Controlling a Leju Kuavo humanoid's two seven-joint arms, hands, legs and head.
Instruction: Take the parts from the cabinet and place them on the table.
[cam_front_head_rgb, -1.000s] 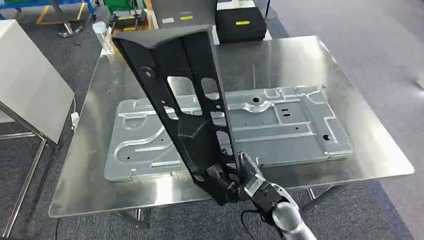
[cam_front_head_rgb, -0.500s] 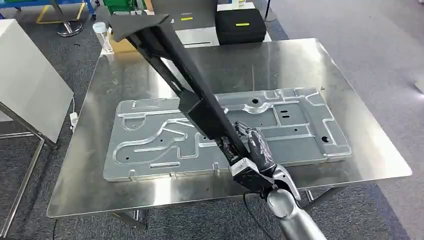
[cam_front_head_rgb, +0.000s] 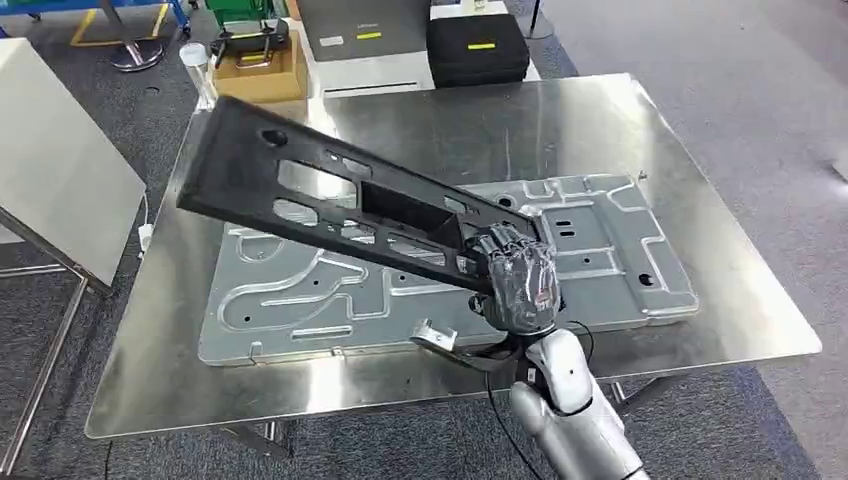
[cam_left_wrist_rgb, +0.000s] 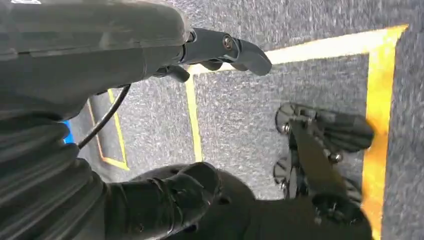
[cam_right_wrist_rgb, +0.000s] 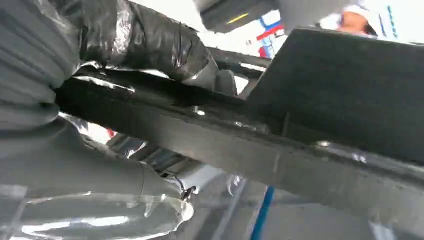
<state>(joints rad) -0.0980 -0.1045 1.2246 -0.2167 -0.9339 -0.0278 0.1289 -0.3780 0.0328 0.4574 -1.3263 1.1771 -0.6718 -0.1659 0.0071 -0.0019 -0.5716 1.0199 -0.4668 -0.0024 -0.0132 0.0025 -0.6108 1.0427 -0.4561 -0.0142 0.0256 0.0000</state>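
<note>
1. We can read no text, number or brand in any view.
2. We see yellow labels on the black case (cam_front_head_rgb: 478, 47) and grey box (cam_front_head_rgb: 362, 28), too small to read.

The table (cam_front_head_rgb: 690, 150) was polished sheet metal, bright and reflective. The pressed panel (cam_front_head_rgb: 600, 270) on it was duller silvery metal, embossed with ridges. The long black part (cam_front_head_rgb: 300, 190) looked like matt plastic, faintly grainy. The right hand (cam_front_head_rgb: 515, 280) wore crinkled, glossy film; its arm was smooth silver. The floor (cam_front_head_rgb: 760, 60) was rough grey carpet. A box (cam_front_head_rgb: 260, 75) behind looked like brown cardboard.
</note>
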